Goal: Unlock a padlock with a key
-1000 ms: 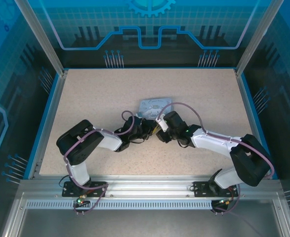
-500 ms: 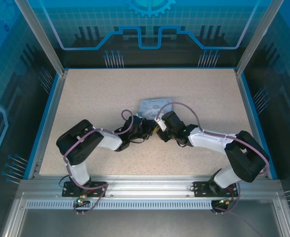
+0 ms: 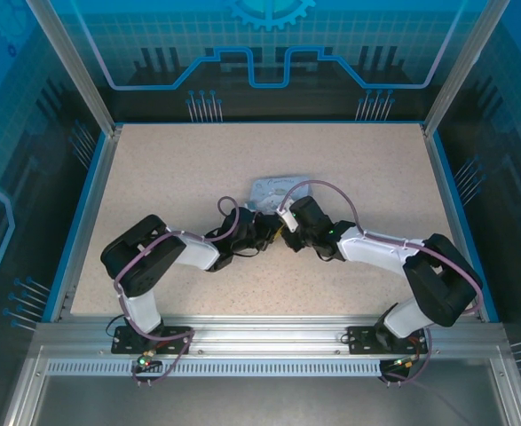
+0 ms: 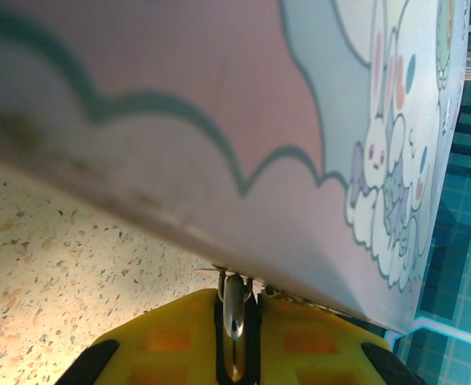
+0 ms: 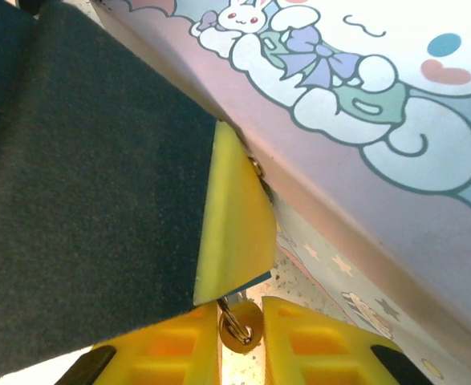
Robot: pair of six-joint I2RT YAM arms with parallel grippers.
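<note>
Speckled tabletop [image 3: 171, 169]: padlock [image 4: 233, 317] shackle-first twd tin [image 4: 299, 120], btw left fingers [image 4: 171, 341].

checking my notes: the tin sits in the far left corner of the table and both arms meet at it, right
No: the tin sits near the middle of the table, not the far left corner, as the top view shows. The left arm and right arm do meet at it.

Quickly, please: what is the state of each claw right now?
Left claw: closed, holding the padlock.
Right claw: closing on the key.
</note>
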